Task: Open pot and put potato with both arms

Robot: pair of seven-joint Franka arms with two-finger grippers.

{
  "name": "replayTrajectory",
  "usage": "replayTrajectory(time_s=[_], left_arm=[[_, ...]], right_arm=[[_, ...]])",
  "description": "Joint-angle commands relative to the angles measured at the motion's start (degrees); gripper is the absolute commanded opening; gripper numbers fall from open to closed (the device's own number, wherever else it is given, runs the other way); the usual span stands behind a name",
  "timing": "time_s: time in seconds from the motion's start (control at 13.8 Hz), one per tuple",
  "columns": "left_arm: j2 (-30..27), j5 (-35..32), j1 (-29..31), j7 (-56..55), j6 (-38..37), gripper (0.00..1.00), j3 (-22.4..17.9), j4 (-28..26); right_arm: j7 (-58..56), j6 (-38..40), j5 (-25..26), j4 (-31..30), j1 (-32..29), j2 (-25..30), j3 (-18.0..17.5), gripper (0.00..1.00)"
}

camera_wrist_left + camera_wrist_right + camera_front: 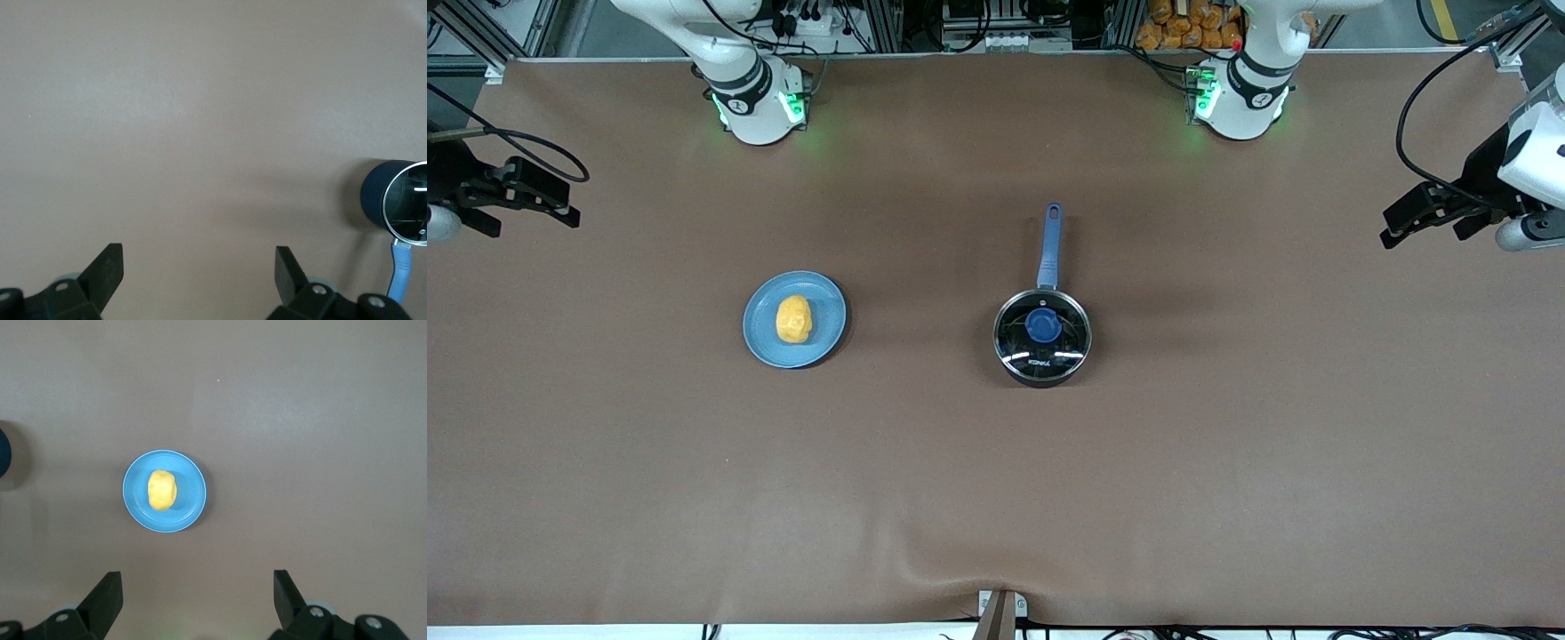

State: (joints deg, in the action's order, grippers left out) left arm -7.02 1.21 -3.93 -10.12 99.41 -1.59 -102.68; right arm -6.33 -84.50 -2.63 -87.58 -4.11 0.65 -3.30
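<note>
The black pot [1042,336] stands mid-table with its glass lid on; the lid's blue knob [1043,325] is on top and the blue handle [1049,249] points toward the arms' bases. It also shows in the left wrist view [390,200]. The potato [793,319] lies on a light-blue plate [827,342] toward the right arm's end, and shows in the right wrist view [161,490]. My left gripper [1424,233] hangs open and empty, high over the table's edge at its own end [199,267]. My right gripper [529,218] hangs open and empty over its own end [198,590].
The brown table cover [996,498] has a low wrinkle near the front edge [960,578], by a small mount [1000,613]. The arm bases [756,107] [1240,98] stand along the table's edge farthest from the camera.
</note>
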Motion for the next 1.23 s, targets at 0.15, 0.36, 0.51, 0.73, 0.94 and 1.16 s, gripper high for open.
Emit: replayTrajectory(time_s=[0.15,0.36,0.51,0.73,0.94,1.16], left_arm=[[0.43,2.13,0.42,2.03,-0.97,1.00,-0.08,0.99],[0.52,2.05,0.33,2.38,-0.97,1.00,0.00,0.99],[0.78,2.04,0.33,4.57,-0.97,1.00,-0.08,0.99],[0.78,2.04,0.33,5.28,-1.41,1.00,0.00,1.08],[0.78,2.04,0.33,5.28,-1.41,1.00,0.00,0.99],[0.78,2.04,0.33,5.28,-1.59,1.00,0.00,1.08]], right_arm=[[-0.35,0.83,-0.71,1.19,-0.54,-0.47,-0.31,1.00],[-0.26,0.83,-0.71,1.19,-0.37,-0.47,-0.31,1.00],[-0.26,0.92,-0.71,1.19,-0.46,-0.47,-0.31,1.00],[-0.26,1.01,-0.71,1.19,-0.28,-0.47,-0.31,1.00],[-0.26,0.92,-0.71,1.19,-0.28,-0.47,-0.39,1.00],[-0.26,1.01,-0.71,1.19,-0.28,-0.47,-0.31,1.00]])
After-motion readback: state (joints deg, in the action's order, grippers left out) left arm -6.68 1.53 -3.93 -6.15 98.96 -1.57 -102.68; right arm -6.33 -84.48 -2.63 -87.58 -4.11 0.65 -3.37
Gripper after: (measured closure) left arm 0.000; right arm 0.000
